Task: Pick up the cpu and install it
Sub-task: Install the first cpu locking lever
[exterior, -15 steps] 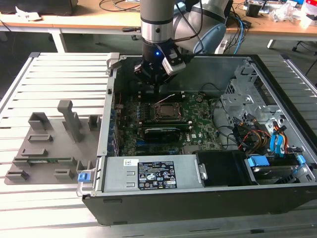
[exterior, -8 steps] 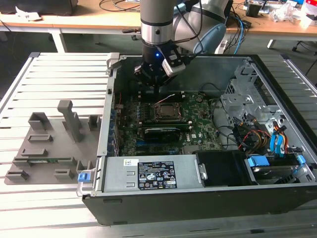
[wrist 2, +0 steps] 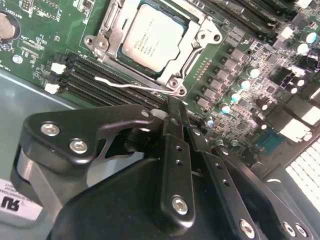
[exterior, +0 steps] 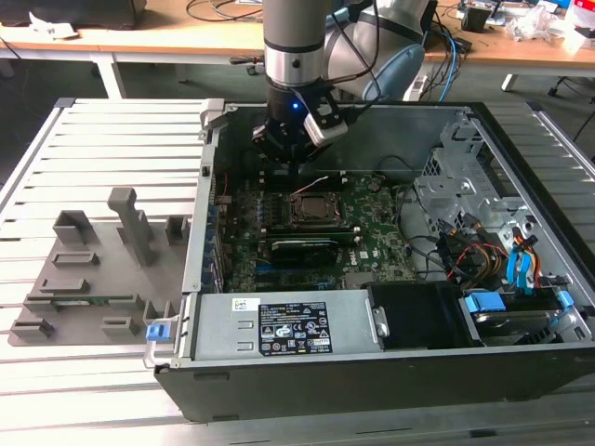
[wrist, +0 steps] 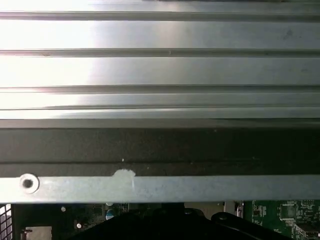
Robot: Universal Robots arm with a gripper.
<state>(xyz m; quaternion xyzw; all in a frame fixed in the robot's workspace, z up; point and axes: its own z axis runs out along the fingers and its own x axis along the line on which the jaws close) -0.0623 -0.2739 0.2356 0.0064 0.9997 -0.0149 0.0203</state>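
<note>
Item: cpu (wrist 2: 152, 37), pale metal top with fine print too small to read, seated in the motherboard socket (wrist 2: 107, 30), frame still open. Gripper (wrist 2: 175, 117): black fingers pressed together, holding nothing, hanging just off the socket at its 12 o'clock in the exterior view, inside the open computer case (exterior: 521, 362)

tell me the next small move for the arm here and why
Probably a short straight lift. In the second wrist view the pale silver square cpu already lies flat inside the metal-framed socket, and the black gripper hangs beside it over the green motherboard, holding nothing visible.
</note>
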